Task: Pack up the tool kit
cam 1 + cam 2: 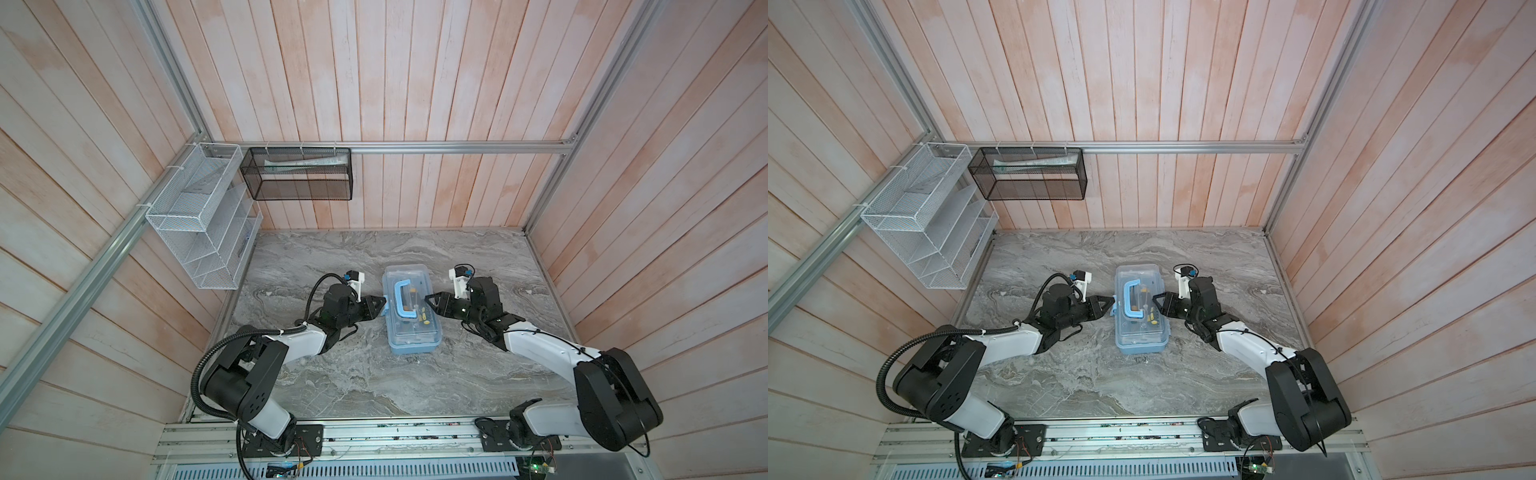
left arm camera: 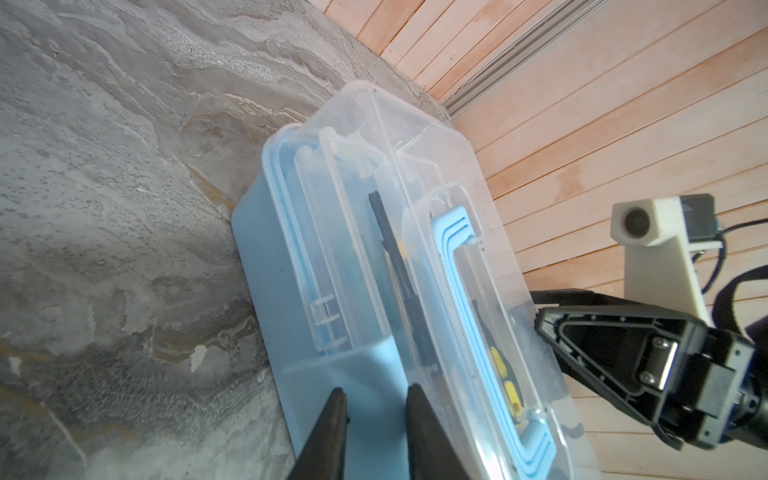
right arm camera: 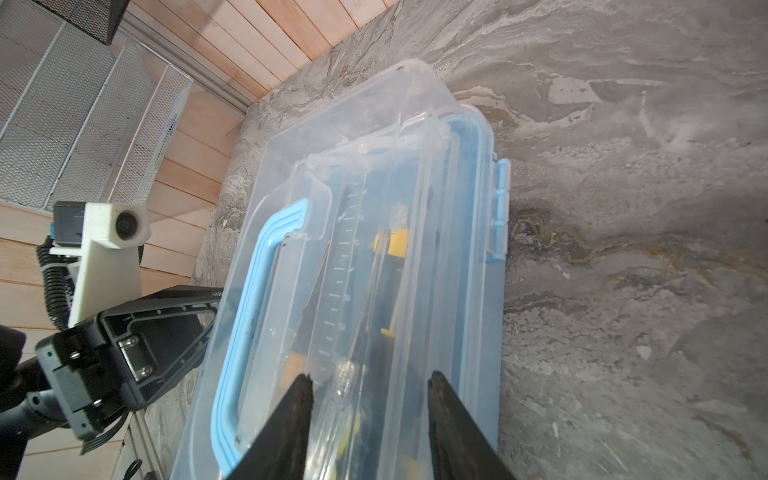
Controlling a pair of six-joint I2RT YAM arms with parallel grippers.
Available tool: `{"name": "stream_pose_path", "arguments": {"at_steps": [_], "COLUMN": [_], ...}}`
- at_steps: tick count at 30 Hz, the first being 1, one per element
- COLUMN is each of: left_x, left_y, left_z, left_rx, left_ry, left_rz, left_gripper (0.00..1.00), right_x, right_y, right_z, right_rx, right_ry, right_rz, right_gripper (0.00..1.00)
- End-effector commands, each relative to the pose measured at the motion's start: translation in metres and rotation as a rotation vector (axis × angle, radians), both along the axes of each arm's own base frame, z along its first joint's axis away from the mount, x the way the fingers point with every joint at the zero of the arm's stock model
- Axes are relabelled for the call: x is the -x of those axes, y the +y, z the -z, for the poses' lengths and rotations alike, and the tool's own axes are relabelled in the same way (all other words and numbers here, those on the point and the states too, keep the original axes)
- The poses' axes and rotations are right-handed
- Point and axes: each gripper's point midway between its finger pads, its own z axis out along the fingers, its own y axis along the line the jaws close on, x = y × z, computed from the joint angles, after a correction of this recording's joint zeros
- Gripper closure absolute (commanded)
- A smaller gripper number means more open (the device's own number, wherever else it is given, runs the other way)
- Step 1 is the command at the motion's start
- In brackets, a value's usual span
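Pale pink plank walls (image 1: 415, 83) close in a grey marbled worktop (image 1: 374, 386), with an aluminium rail (image 1: 457, 146) running along the back. A white wire rack (image 1: 199, 232) hangs over the worktop's back left corner. Beside it a black mesh basket (image 1: 299, 174) hangs from the rail, holding something pale that is too dim to name.

The kit box (image 1: 411, 347) stands near the middle of the worktop, its long sides facing the left and right edges and its short ends facing the back and front edges. It has a light blue base and a clear lid (image 3: 374, 137), which lies down on the base. A blue handle (image 1: 400, 300) lies flat in a recess on top of the lid. Through the plastic show kit pieces (image 3: 395, 245) with yellow and black parts and a clear strip with graduation marks, all too blurred to name more closely.

The left tool (image 2: 376, 388) is at the box's left long side, about halfway along. Its jaws stand narrowly apart with a blue latch (image 2: 365, 374) showing between them; whether they pinch it I cannot tell. The right tool (image 3: 370, 376) reaches in from the opposite side, its tips at the right part of the lid, just beside the handle. Its jaws stand well apart, with only the lid's surface seen between them and nothing caught. A blue clasp (image 3: 500, 208) sits on the base's side wall under the lid's rim, apart from the right tool.
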Motion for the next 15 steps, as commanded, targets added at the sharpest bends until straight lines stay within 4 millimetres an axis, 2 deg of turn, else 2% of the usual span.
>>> {"name": "stream_pose_path", "arguments": {"at_steps": [1,8,15], "left_x": [0.0006,0.0017,0.0020], "left_y": [-0.0093,-0.0108,-0.0093], "left_z": [-0.0014,0.0038,-0.0001], "left_rx": [0.013,0.014,-0.011], "left_ry": [-0.001,0.018,0.002], "left_rz": [0.035,0.041,0.036], "left_gripper": [0.73,0.72,0.71], "right_x": [0.0001,-0.0012,-0.0012], "right_y": [0.0071,0.0074,0.0081], "right_z": [0.0010,0.0004,0.0001], "right_rx": [-0.005,-0.004,-0.010], "right_ry": [0.009,0.005,0.005], "right_rz": [-0.029,-0.027,-0.028], "right_gripper": [0.56,0.56,0.56]}}
